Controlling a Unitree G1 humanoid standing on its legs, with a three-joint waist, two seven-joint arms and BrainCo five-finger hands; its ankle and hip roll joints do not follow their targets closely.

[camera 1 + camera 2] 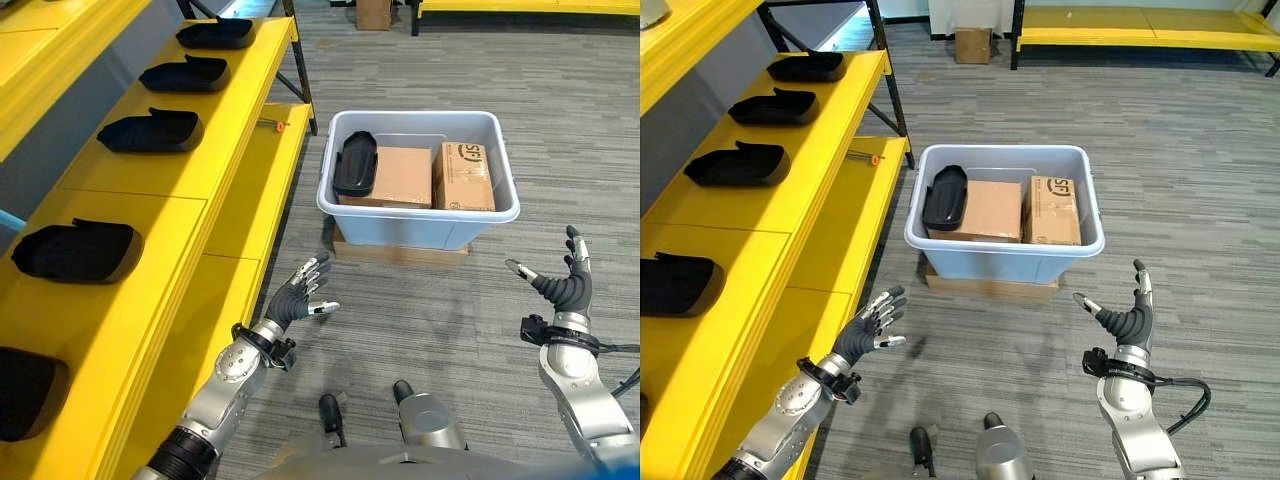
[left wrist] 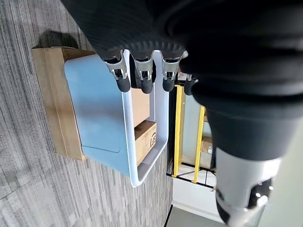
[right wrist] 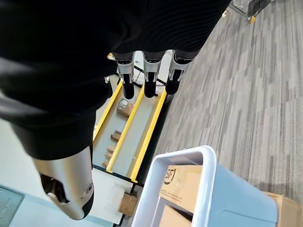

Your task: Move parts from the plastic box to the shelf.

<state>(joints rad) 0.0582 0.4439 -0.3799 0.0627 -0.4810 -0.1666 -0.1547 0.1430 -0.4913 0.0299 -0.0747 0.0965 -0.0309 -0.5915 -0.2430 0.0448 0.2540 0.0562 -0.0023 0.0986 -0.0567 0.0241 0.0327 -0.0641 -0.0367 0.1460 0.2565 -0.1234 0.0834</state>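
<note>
A pale blue plastic box (image 1: 420,220) stands on a cardboard box on the carpet. Inside it a black moulded part (image 1: 355,163) leans against the left wall, beside two cardboard boxes (image 1: 463,176). Several similar black parts (image 1: 150,131) lie in a row on the yellow shelf (image 1: 150,220) at the left. My left hand (image 1: 297,296) hovers open above the floor, short of the box's near left corner. Off to the right, short of the box, my right hand (image 1: 563,285) is raised with its fingers spread and empty.
A lower yellow shelf ledge (image 1: 255,210) runs between the top shelf and the box, with a small orange-tipped item (image 1: 272,125) on it. Another cardboard box (image 1: 974,44) sits far back by a second yellow rack (image 1: 1140,25). Grey carpet lies between my hands.
</note>
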